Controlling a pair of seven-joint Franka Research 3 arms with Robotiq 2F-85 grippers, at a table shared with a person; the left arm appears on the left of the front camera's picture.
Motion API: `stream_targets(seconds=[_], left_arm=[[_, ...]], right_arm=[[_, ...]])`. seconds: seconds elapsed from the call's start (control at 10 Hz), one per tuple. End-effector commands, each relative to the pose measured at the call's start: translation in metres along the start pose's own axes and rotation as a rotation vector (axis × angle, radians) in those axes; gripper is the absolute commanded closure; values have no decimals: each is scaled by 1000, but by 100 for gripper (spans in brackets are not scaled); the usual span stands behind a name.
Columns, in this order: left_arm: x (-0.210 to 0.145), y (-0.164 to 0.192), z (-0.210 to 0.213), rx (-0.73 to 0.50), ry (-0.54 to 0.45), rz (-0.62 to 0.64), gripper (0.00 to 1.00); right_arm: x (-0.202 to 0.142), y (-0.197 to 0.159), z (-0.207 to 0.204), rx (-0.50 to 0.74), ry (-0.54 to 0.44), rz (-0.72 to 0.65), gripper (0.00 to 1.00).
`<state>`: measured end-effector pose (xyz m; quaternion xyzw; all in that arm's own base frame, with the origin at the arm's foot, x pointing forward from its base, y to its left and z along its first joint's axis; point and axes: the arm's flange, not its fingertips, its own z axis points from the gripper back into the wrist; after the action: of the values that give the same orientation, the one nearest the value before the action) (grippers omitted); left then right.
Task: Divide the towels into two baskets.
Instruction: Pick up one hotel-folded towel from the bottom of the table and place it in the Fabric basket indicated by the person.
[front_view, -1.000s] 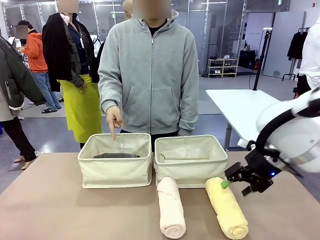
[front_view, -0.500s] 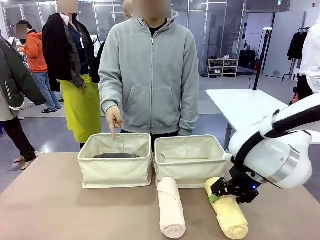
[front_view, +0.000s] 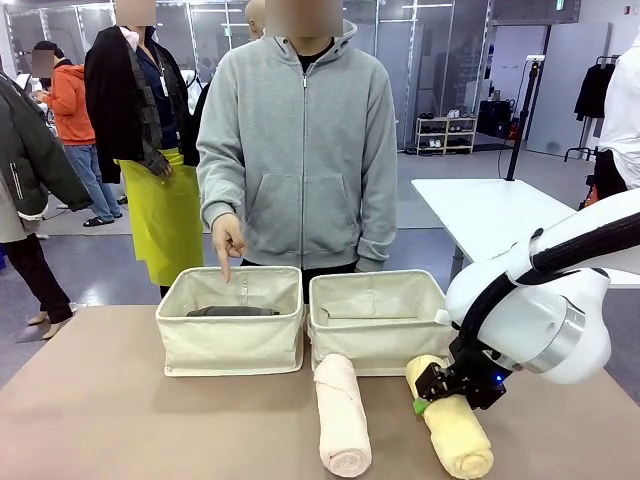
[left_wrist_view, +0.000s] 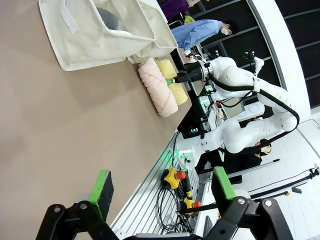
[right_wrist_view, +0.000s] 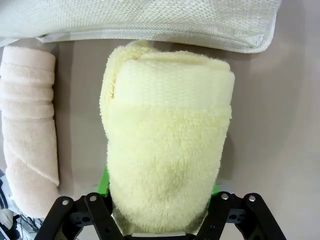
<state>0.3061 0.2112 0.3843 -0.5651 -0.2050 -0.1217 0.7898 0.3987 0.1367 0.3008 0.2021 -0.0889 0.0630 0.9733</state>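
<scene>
Your yellow towel lies on the table before the right basket, soft and squashy (grip mid-roll). The right pincer straddles it, not visibly clenched; the left pincer is released.

My right gripper straddles the yellow towel, fingers on either side; the pink towel lies left; a basket beyond.

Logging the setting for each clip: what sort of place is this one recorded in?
Most likely a robotics lab or demo hall, not a home. Behind the tan table lie an open grey floor, glass partitions and a white work table; the left wrist view shows my own white right arm at a station with cabling.
</scene>
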Motion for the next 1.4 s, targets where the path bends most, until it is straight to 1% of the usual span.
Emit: stream_targets(seconds=[0.0,0.1,0.2,0.3,0.5,0.7,0.8,0.9,1.0,1.1,1.2,1.3], left_arm=[[-2,-3,2,-11,-9,9,0],[-2,-3,2,-11,-9,9,0],[-2,-3,2,-11,-9,9,0],[-2,-3,2,-11,-9,9,0],[-2,-3,2,-11,-9,9,0],[-2,-3,2,-11,-9,9,0],[-2,-3,2,-11,-9,9,0],[-2,-3,2,-11,-9,9,0],[-2,-3,2,-11,-9,9,0],[-2,-3,2,-11,-9,9,0],[-2,-3,2,-11,-9,9,0],[-2,-3,2,-11,-9,9,0]], right_arm=[[-44,3,7,-22,-7,0,60],[-44,2,8,-25,-7,1,45],[-43,4,17,-34,-12,10,79],[-42,9,30,-50,-32,34,59],[-40,32,65,-78,-39,134,59],[-36,52,92,-77,-20,216,59],[-34,63,101,-68,-27,294,59],[-31,72,110,-97,-39,366,59],[-31,76,114,-97,-57,363,59],[-33,74,117,-67,-81,347,59],[-6,81,114,-94,-42,357,59],[-6,81,114,-94,-42,357,59]])
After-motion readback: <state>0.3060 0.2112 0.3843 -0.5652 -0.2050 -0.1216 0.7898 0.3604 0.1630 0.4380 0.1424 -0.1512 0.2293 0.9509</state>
